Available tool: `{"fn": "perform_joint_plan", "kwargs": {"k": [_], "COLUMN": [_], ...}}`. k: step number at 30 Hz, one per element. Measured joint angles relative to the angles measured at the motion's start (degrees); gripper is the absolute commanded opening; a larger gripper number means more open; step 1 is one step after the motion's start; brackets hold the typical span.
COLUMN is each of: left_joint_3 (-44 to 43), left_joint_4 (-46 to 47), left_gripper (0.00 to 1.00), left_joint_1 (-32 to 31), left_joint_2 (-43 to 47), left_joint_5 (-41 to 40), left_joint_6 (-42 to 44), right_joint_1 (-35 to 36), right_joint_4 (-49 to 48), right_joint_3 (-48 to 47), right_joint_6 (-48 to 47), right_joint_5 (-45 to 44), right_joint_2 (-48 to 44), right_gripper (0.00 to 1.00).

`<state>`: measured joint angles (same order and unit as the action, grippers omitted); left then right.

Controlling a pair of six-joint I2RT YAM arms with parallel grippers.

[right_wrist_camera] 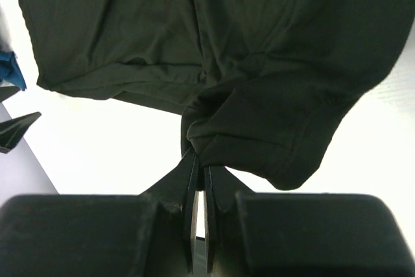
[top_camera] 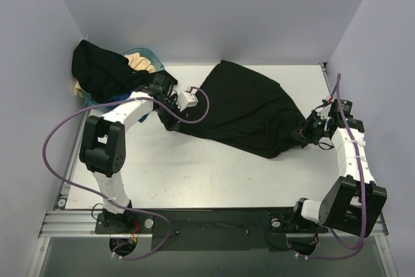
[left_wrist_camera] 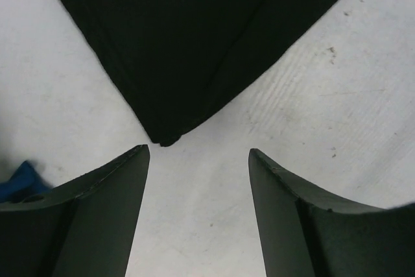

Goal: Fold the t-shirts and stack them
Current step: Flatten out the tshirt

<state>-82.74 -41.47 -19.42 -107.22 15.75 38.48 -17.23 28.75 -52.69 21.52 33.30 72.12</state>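
Observation:
A black t-shirt (top_camera: 243,108) lies spread across the middle of the white table. My right gripper (top_camera: 310,129) is shut on a bunched edge of it at its right end; the pinched cloth shows in the right wrist view (right_wrist_camera: 259,115) just above the gripper (right_wrist_camera: 200,160). My left gripper (top_camera: 170,116) is open and empty at the shirt's left end. In the left wrist view a corner of the black shirt (left_wrist_camera: 175,63) lies just ahead of the gripper (left_wrist_camera: 198,154), not between the fingers. More shirts, black (top_camera: 100,69), cream (top_camera: 137,61) and blue, sit piled at the far left.
A teal basket (top_camera: 154,60) holds the pile at the far left corner by the wall. A scrap of blue cloth (left_wrist_camera: 19,183) shows left of the left fingers. Purple cables loop from both arms. Walls close the table on three sides.

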Motion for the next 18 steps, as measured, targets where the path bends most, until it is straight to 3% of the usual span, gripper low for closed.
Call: {"fn": "perform_joint_plan", "kwargs": {"k": [5, 7, 9, 10, 11, 12, 14, 18], "left_joint_3": [5.0, 5.3, 5.6, 5.9, 6.4, 6.9, 7.3, 8.0], "left_joint_4": [0.4, 1.0, 2.8, 3.7, 4.5, 5.0, 5.4, 6.2], "left_gripper": [0.72, 0.67, 0.53, 0.41, 0.35, 0.12, 0.0, 0.0], "left_joint_1": [-0.4, -0.8, -1.2, -1.3, -1.5, -1.5, -1.6, -1.6], "left_joint_2": [-0.2, -0.8, -1.9, -2.5, -3.1, -3.6, -4.0, -3.6], "left_joint_5": [4.5, 4.5, 3.7, 3.0, 2.2, 1.6, 0.9, 0.4], "left_joint_6": [8.4, 11.2, 13.3, 13.9, 14.7, 15.3, 16.3, 17.9], "right_joint_1": [-2.1, -3.0, -3.7, -4.2, -4.8, -6.0, -10.6, -20.2], "right_joint_4": [2.8, 3.9, 5.0, 5.6, 5.8, 6.2, 6.5, 8.0], "right_joint_3": [0.7, 2.6, 5.5, 6.9, 8.6, 10.2, 13.3, 14.5], "right_joint_6": [-0.1, 0.2, 0.9, 1.3, 1.9, 2.7, 4.0, 6.3], "right_joint_5": [-2.6, -4.7, -7.2, -8.3, -9.5, -10.3, -11.8, -16.3], "right_joint_2": [-0.6, -1.9, -4.1, -5.2, -6.3, -7.1, -8.4, -13.0], "right_gripper": [0.0, 0.0, 0.13, 0.36, 0.43, 0.5, 0.53, 0.54]}}
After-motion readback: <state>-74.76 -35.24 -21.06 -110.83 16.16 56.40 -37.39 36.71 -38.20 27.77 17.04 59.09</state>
